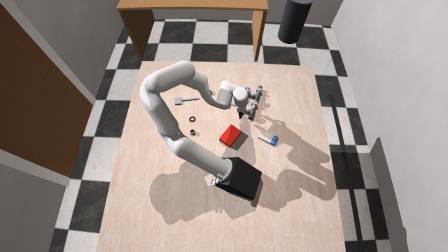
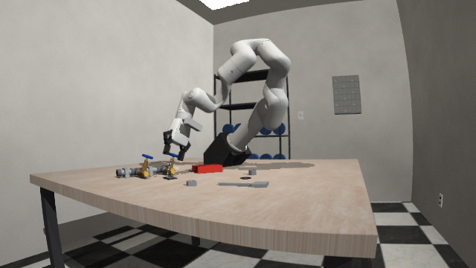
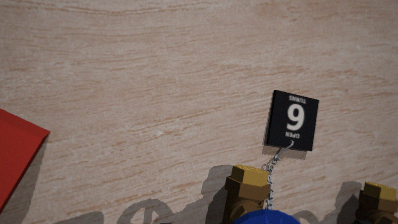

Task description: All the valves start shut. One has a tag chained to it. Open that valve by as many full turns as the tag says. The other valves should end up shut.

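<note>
A grey pipe (image 1: 255, 101) on the table carries two brass valves with blue handwheels. In the wrist view the tagged valve's brass body (image 3: 247, 192) sits at the bottom edge with its blue handwheel (image 3: 265, 217) just showing. A chain (image 3: 271, 172) links it to a black tag (image 3: 292, 120) whose white digit looks like a 9 in this view. The second valve's body (image 3: 377, 200) is at the bottom right. My gripper (image 2: 175, 152) is open, its fingers above the handwheel (image 2: 172, 155) of the valve nearer the robot base. The other valve (image 2: 146, 165) stands free to its right in the wrist view.
A red block (image 1: 231, 136) lies close to the valves, toward the robot base (image 1: 239, 178). A blue and white box (image 1: 269, 138) lies to its right. A grey wrench-like tool (image 1: 185, 100), a black ring (image 1: 192, 119) and a grey nut (image 1: 192, 132) lie on the left.
</note>
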Controlling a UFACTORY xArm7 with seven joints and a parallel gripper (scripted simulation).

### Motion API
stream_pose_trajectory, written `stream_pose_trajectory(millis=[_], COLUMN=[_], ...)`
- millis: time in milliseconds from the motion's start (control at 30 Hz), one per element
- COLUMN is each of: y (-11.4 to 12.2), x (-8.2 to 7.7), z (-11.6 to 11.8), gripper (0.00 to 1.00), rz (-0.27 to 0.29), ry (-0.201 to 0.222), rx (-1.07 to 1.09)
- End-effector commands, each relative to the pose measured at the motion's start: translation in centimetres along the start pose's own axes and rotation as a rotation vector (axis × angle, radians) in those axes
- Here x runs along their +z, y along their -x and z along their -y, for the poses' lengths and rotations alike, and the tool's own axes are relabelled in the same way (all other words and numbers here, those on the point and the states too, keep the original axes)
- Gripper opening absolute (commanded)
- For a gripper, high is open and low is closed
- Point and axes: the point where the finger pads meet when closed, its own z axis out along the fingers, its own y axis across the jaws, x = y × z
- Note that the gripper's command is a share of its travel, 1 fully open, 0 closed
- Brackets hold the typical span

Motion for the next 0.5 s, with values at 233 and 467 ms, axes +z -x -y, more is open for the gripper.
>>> stream_pose_trajectory(millis=[233, 467], y=[0.14, 0.14], x=[-0.15, -0.15], z=[-0.15, -0.15], gripper=[1.0, 1.0], rz=[0.003, 0.002], ry=[0.004, 0.005], rx=[0.219, 0.586])
